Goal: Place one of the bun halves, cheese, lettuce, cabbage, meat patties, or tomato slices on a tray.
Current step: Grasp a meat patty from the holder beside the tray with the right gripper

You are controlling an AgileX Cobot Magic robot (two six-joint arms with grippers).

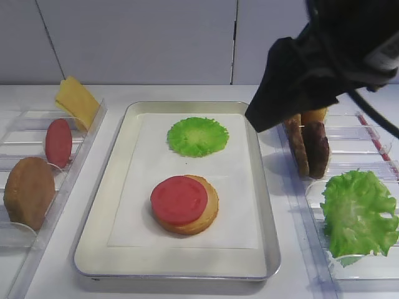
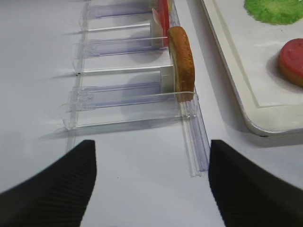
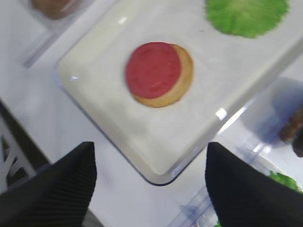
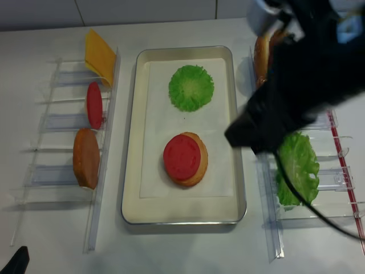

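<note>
While both black grippers' fingers point(image 3: 71, 189) stand released and empty, a pinkish-red round tomato slice point(image 1: 179, 199) rests on a golden-brown bun half point(image 1: 206, 215) in the paper-lined silver tray point(image 1: 118, 162).

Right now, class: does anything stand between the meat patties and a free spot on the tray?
Nothing visible does. The meat patties stand on edge in the right rack, beside the tray; only its low rim lies between. The open right gripper holds nothing.

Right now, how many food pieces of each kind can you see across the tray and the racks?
Bun halves: 3
Tomato slices: 2
Meat patties: 2
Cheese: 1
Lettuce: 1
Cabbage: 1
Total: 10
</note>
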